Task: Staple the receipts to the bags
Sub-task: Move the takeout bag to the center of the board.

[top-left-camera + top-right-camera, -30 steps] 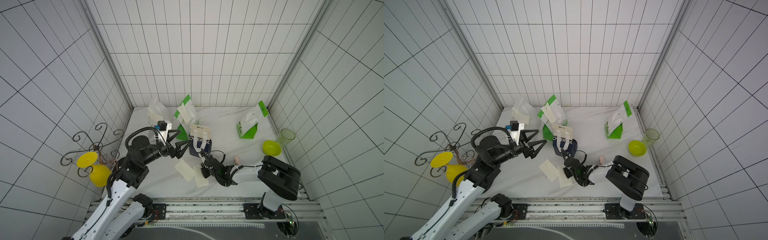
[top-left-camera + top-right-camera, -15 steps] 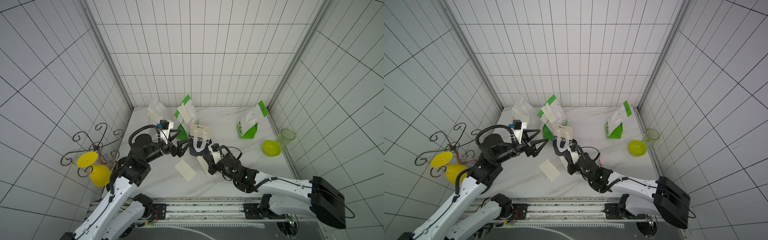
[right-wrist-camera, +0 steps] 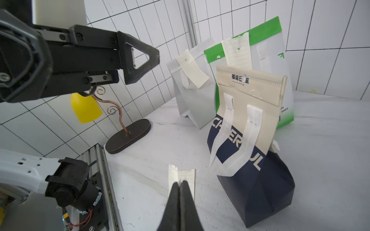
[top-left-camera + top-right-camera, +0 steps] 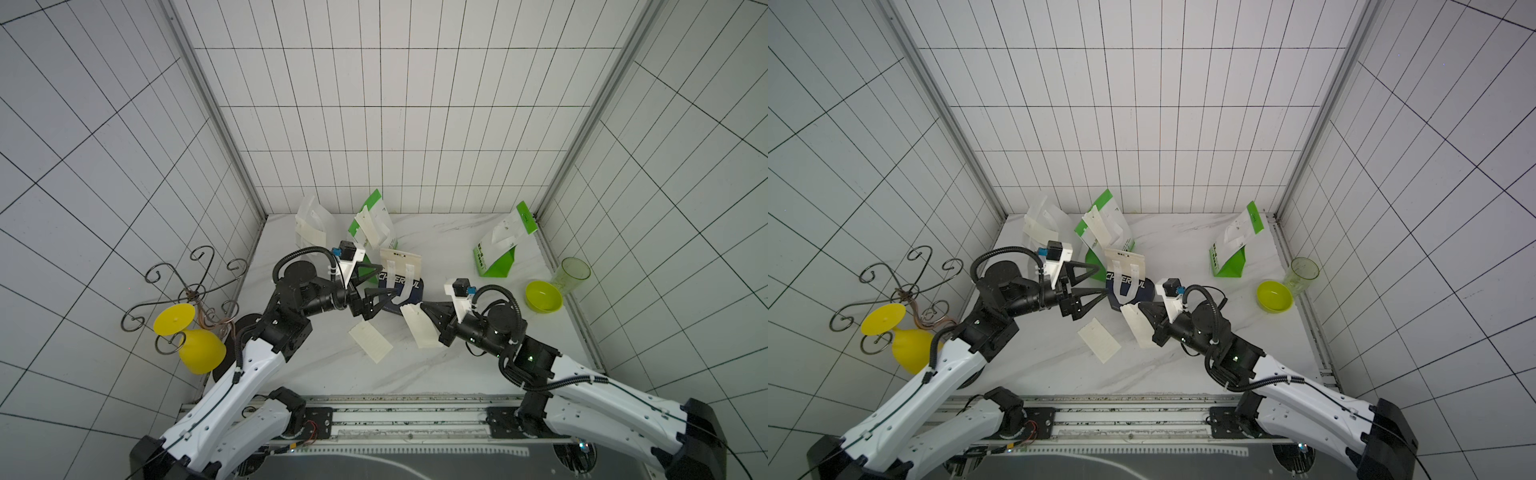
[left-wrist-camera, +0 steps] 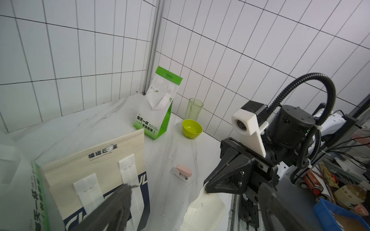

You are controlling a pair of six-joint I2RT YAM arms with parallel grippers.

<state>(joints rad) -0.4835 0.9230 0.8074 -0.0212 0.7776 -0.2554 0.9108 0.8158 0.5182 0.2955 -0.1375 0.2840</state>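
White tiles wall in a marble table (image 4: 436, 365). The right gripper (image 4: 422, 306) is pinching one receipt (image 4: 420, 330) just beside the navy bag (image 3: 260, 192); the left gripper (image 4: 1103, 280) is spread wide near it. The thin paper may flop or slip out, since only one end is pinched.

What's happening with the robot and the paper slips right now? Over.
Left fingers open beside navy bag. Right fingers shut on one slip, held up. Second slip loose on table, stapler lying untouched. Path clear.
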